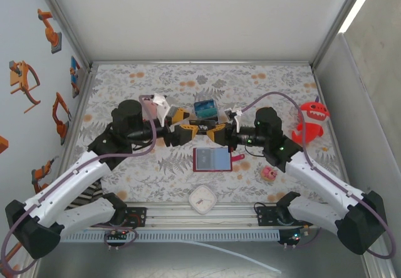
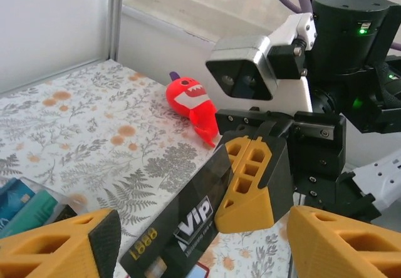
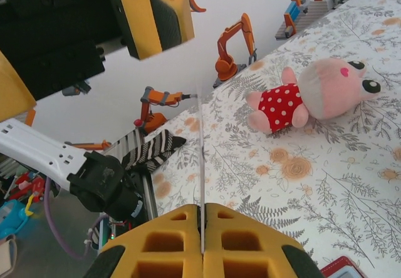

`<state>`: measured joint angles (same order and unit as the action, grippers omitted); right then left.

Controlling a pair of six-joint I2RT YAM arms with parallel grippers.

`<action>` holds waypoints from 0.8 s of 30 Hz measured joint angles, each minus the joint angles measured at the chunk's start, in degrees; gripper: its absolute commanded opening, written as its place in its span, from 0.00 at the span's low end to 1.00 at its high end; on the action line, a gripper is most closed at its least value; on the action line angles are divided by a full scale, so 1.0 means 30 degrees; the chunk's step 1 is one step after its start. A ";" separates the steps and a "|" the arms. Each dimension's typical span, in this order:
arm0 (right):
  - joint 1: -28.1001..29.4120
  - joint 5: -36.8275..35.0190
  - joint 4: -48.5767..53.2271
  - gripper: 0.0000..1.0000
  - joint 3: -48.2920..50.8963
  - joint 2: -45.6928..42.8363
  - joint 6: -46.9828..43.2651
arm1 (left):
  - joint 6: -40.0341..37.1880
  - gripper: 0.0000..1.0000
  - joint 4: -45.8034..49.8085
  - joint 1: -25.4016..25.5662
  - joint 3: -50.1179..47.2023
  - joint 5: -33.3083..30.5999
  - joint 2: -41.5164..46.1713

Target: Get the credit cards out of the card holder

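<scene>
1. Task item, location: the dark-red, leather-like folding card holder lies opened flat on the floral-covered table. It sits about midway between the left and right edges and closer to the near edge than the far one. Its red snap tab points toward the right edge.
2. Card extracted: one thin, dark plastic credit card, printed "VIP", is clear of the card holder. It is held in the air above the table, over the strip between the holder and the clear plastic box with teal contents.
3. Right gripper: jaws are closed flat on the credit card, which its wrist view shows edge-on as a thin line rising between the orange fingers.
4. Left gripper: jaws stand wide, one orange finger on either side of the card. No contact with the card is visible, so the card appears to be carried by the right gripper alone.
5. Progress, as judged: at least one card is out but not yet set down.
6. Outstanding: the holder's blue-grey inner face shows in the overhead view, but whether its pockets hold further cards cannot be told. They need checking after this card is placed.
7. Bystanders: a red dinosaur toy stands near the right edge and a white square clock lies at the near edge. Both are apart from the work.
</scene>
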<state>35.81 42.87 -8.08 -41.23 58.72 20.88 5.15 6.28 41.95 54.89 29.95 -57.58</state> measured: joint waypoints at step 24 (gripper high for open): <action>-0.0146 -0.1596 0.2047 0.46 -0.0350 0.0437 -0.0976 | -0.5792 0.00 0.6346 -0.0109 0.4444 0.2011 -0.6018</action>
<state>35.38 38.09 -1.93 -42.28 60.03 17.96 -12.23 25.32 41.63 68.23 35.99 -75.64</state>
